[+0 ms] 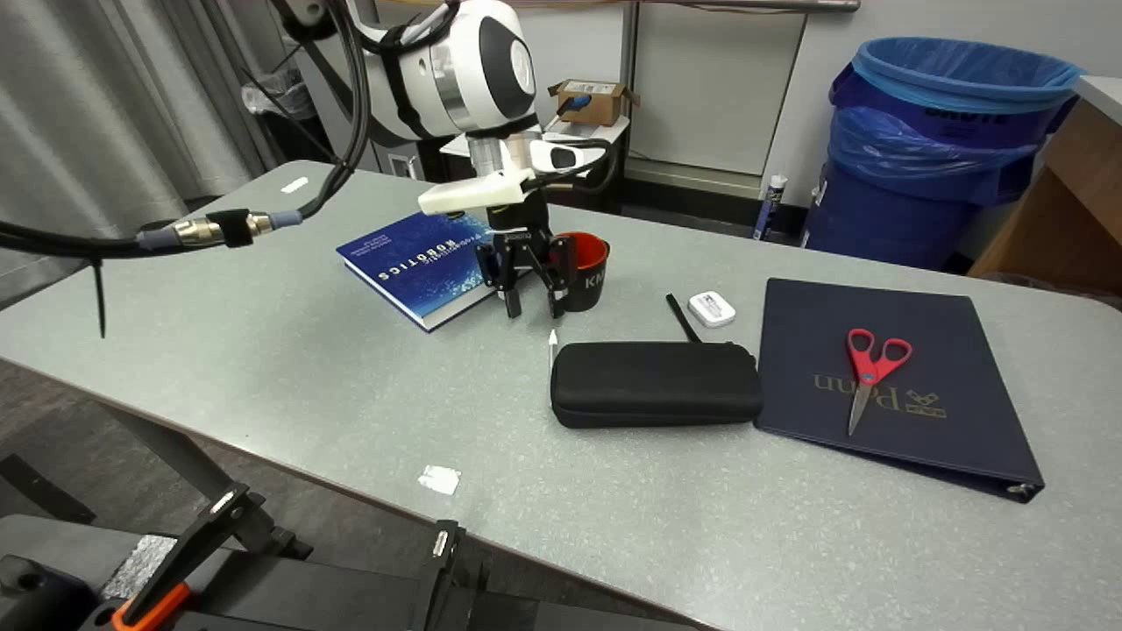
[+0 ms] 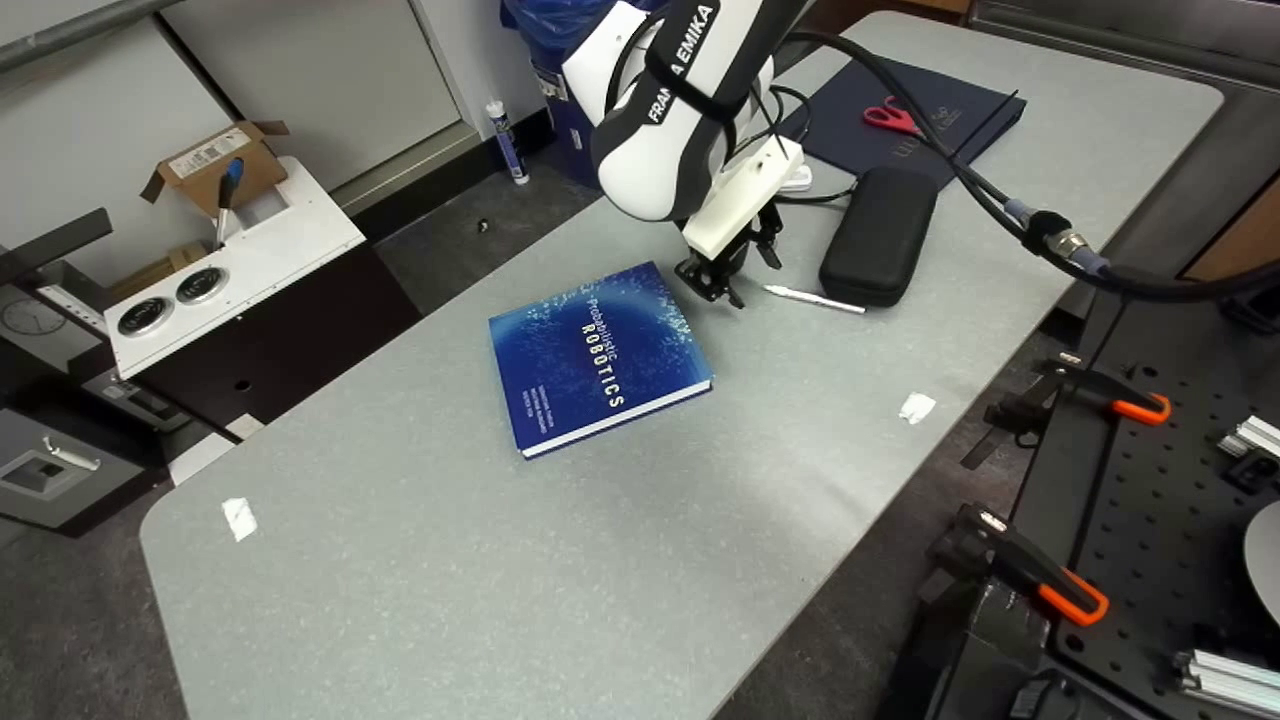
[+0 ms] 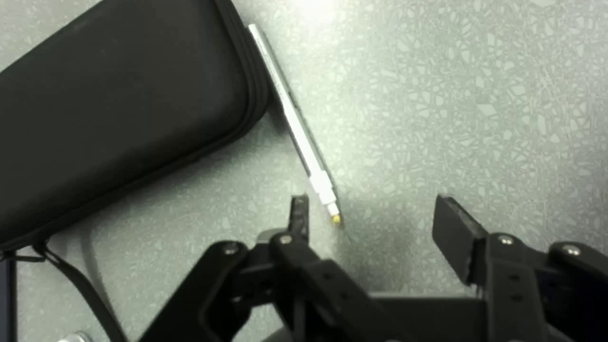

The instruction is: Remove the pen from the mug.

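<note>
Wrist view: the hand (image 3: 373,216) is spread wide, and the pen (image 3: 297,128) lies on the surface (image 3: 475,118) just beside the black case (image 3: 142,95), its yellow end showing within the hand's gap. In an exterior view the red-lined mug (image 1: 589,285) stands upright, partly hidden behind the hand.

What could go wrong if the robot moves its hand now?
In an exterior view, the hand looks very close to the mug, so a sideways move might bump it. The pen lies beside the black case with nothing gripping it, so a nudge could roll it away. And the blue book is close by the hand too, so a low swing might shove it.
</note>
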Controlling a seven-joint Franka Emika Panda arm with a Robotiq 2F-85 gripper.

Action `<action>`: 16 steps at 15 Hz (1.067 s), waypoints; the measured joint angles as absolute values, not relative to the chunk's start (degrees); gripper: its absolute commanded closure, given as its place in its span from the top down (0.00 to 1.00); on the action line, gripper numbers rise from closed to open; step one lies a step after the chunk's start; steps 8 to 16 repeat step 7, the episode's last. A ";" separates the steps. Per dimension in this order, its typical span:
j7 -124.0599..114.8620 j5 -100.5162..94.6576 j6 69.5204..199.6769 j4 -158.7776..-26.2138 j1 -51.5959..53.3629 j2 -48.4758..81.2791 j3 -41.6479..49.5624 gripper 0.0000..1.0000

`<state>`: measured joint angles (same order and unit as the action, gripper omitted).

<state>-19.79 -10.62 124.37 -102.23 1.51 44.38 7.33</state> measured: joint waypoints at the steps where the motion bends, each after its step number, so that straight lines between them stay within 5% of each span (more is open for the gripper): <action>1: -19.79 -10.53 124.37 -102.00 1.51 44.39 7.34 1.00; 2: -19.79 -10.40 124.36 -101.77 1.50 44.40 7.35 0.93; 3: -19.77 -10.38 124.36 -101.71 1.50 44.39 7.35 1.00; 16: -19.74 -10.38 124.36 -101.82 1.50 44.40 7.35 1.00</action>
